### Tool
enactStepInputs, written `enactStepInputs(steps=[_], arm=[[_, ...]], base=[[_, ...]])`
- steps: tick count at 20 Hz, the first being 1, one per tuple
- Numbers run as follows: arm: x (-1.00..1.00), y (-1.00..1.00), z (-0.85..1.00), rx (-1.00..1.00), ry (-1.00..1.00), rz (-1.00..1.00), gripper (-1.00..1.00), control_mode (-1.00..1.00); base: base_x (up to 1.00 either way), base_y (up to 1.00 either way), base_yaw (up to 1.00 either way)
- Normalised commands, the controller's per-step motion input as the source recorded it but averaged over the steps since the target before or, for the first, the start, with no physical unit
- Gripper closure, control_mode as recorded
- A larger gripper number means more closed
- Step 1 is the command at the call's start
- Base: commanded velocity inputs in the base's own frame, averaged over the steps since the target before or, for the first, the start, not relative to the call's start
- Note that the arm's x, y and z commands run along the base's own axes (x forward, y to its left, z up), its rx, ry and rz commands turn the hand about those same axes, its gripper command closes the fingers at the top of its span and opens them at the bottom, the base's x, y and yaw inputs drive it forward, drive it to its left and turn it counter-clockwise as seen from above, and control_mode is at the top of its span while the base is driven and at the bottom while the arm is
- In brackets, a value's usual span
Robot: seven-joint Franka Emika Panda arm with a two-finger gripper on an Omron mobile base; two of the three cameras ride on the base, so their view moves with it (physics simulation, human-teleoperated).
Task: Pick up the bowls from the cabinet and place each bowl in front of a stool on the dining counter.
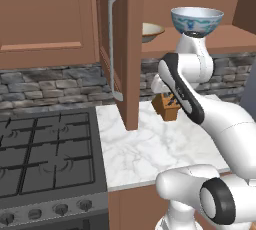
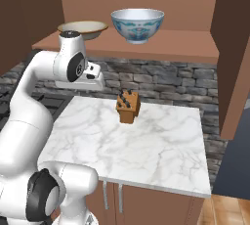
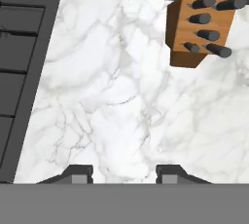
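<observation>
Marble desk (image 2: pixel 146 141) sits under us; both bowls, blue (image 2: pixel 137 24) and tan (image 2: pixel 83 27), wait on the cabinet shelf (image 2: pixel 185 45). Our hand (image 3: pixel 124 173) is part-open, empty, pointing down. Reaching up, we might clip the open door (image 1: pixel 131 49) or knife block (image 2: pixel 128 106).

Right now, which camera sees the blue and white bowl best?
The right base view: the blue-patterned white bowl stands whole on the open cabinet shelf, beside the tan bowl. In the left base view the arm's wrist hides its foot. The hand view looks down at the marble worktop.
</observation>
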Motion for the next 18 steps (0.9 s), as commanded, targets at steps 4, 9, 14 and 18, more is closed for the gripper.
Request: enactStepInputs(steps=[4, 9, 14, 18], arm=[[-0.25, -0.13, 0.00, 0.00, 0.01, -0.02, -1.00, -1.00], [-0.45, -0.77, 0.19, 0.04, 0.00, -0.37, -1.00, -1.00], [-0.33, -0.81, 0.18, 0.12, 0.00, -0.58, -1.00, -1.00], [-0.22, -0.35, 0.24, 0.12, -0.04, -0.56, -1.00, -1.00]], base=[[0.00, 0.00, 0.00], [0.00, 0.00, 0.00], [0.00, 0.00, 0.00], [0.00, 0.00, 0.00]])
